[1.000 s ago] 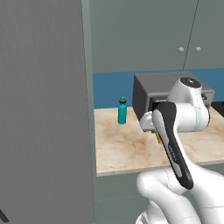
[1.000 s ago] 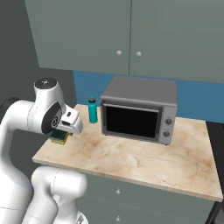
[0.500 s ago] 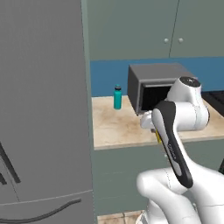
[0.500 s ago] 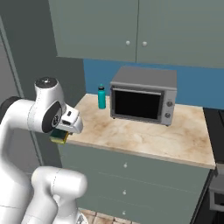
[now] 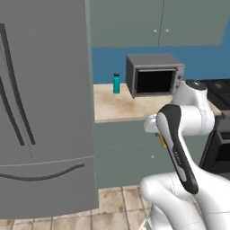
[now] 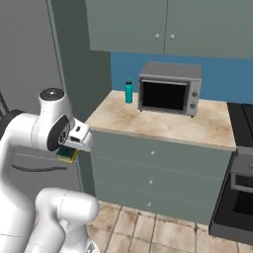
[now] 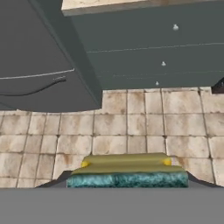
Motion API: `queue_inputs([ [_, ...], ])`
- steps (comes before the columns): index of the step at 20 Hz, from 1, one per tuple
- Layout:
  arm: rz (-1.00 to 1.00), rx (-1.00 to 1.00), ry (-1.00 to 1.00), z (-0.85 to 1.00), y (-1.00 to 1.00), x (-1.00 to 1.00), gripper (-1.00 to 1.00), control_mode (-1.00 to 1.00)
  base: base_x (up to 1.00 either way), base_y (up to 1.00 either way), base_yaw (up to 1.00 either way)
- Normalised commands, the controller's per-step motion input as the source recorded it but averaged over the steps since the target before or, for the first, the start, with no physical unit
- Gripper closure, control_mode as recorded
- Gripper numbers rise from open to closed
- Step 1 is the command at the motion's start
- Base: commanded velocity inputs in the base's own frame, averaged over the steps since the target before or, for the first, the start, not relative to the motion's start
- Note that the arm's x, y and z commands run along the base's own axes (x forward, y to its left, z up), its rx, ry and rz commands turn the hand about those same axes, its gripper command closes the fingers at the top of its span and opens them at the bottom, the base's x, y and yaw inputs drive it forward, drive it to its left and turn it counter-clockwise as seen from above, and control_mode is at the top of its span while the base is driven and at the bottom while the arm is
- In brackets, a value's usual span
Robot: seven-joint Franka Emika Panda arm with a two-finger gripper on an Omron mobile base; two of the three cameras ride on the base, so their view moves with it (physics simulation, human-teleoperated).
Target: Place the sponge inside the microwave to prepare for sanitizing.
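Note:
In the hand view the sponge (image 7: 127, 170), a yellow block with a dark green layer, sits between the two fingertips of my gripper (image 7: 127, 182), which is shut on it. From the right base view the sponge (image 6: 65, 158) hangs under the gripper (image 6: 68, 152), low and in front of the cabinet's left end, well short of the counter. A yellow sliver of the sponge (image 5: 161, 140) peeks from behind my forearm in the left base view. The hand camera looks down at the tiled floor. The microwave is out of view.
A small boxy grey countertop oven (image 6: 169, 88) and a teal bottle (image 6: 128, 92) stand on the beige counter (image 6: 163, 127) over grey drawers (image 6: 153, 170). A tall grey fridge (image 5: 45, 103) rises to the left. A black stove (image 6: 238, 197) is at the right.
The whole picture has shifted: the base has backed away from the counter, so the oven and the bottle look farther off and the floor shows. The arm keeps its pose with the sponge gripped.

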Motion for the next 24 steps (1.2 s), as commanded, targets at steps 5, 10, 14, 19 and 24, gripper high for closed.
queue_inputs([
  [5, 0.0, 0.0, 0.0, 0.0, 0.0, 0.0, 1.0, 1.0, -0.46, 0.75, 0.01],
  [10, 0.0, 0.0, 0.0, 0.0, 0.0, 0.0, 1.0, 1.0, -0.27, 0.87, 0.0],
  [14, 0.0, 0.0, 0.0, 0.0, 0.0, 0.0, 1.0, 1.0, -0.15, 0.93, 0.07],
  [19, 0.0, 0.0, 0.0, 0.0, 0.0, 0.0, 1.0, 1.0, -0.14, 0.92, 0.09],
  [24, 0.0, 0.0, 0.0, 0.0, 0.0, 0.0, 1.0, 1.0, 0.0, 0.93, 0.03],
])
